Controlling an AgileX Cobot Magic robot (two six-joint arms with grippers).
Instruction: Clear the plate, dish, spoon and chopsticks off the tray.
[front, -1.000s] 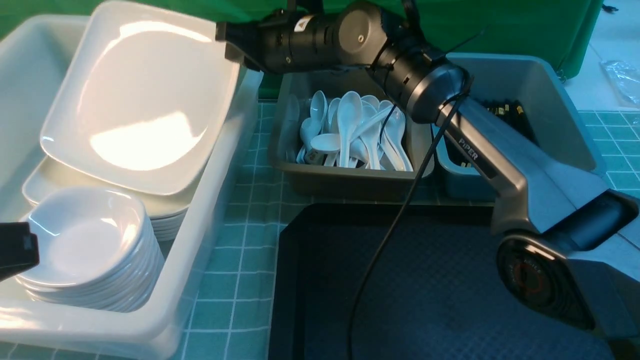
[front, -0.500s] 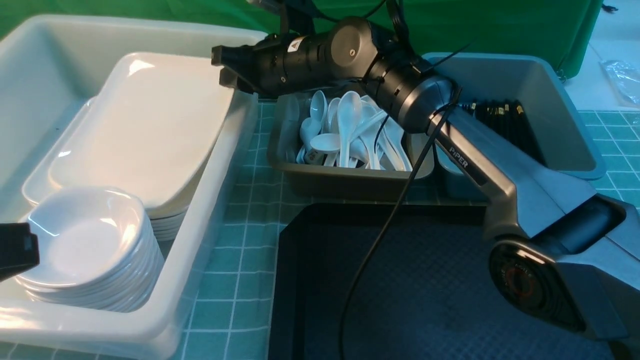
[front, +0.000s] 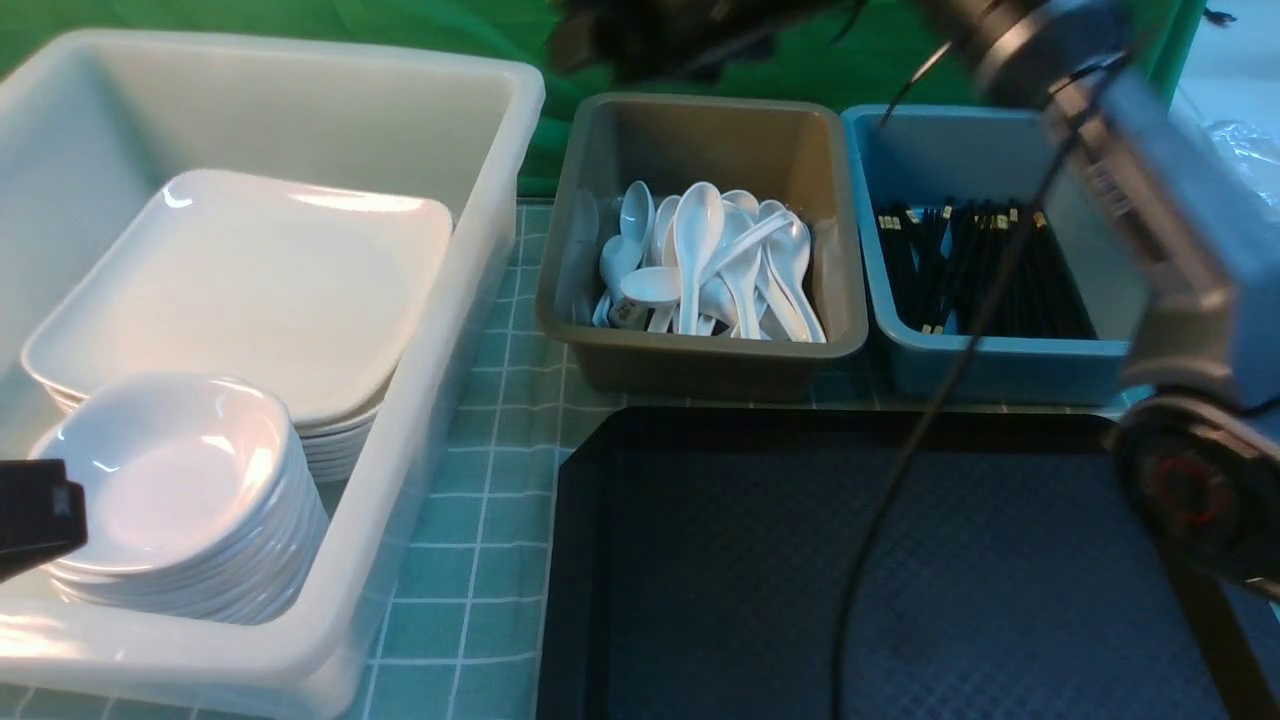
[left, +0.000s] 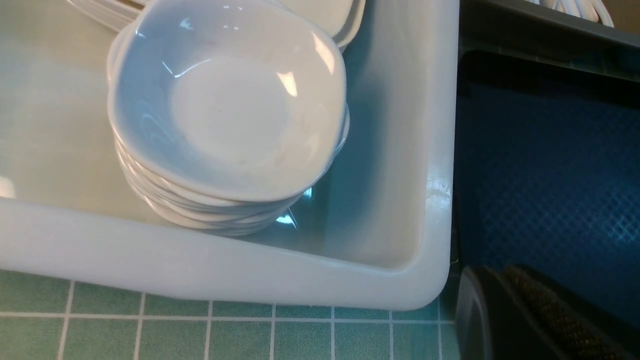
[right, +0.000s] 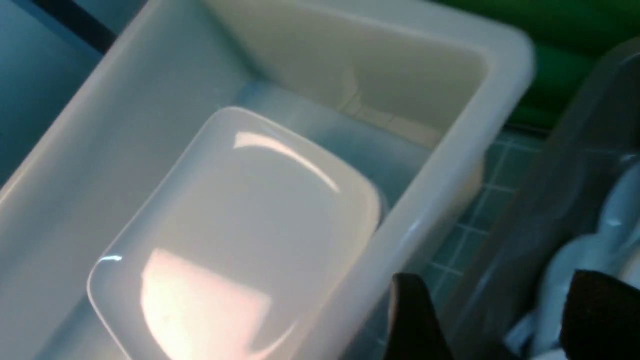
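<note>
The large white plate (front: 240, 290) lies flat on top of a stack of plates in the white tub (front: 470, 270); it also fills the right wrist view as plate (right: 240, 235). My right gripper (right: 505, 320) is open and holds nothing, over the gap between the white tub and the spoon tub. Its arm (front: 1150, 200) is raised and blurred. A stack of small dishes (front: 170, 480) sits at the tub's near end, with my left gripper (left: 510, 310) shut and empty beside it. White spoons (front: 700, 260) and black chopsticks (front: 980, 270) lie in their tubs. Nothing lies on the visible part of the black tray (front: 860, 570).
The brown-grey tub (front: 700, 360) and the blue tub (front: 1000, 360) stand side by side just behind the tray. A green-checked cloth (front: 480, 500) covers the table. A green backdrop rises behind the tubs. The right arm's cable (front: 900, 470) hangs over the tray.
The right gripper opened and let go of the tilted plate, which dropped flat onto the stack. The right arm then swung up and away to the right. The left gripper stayed put.
</note>
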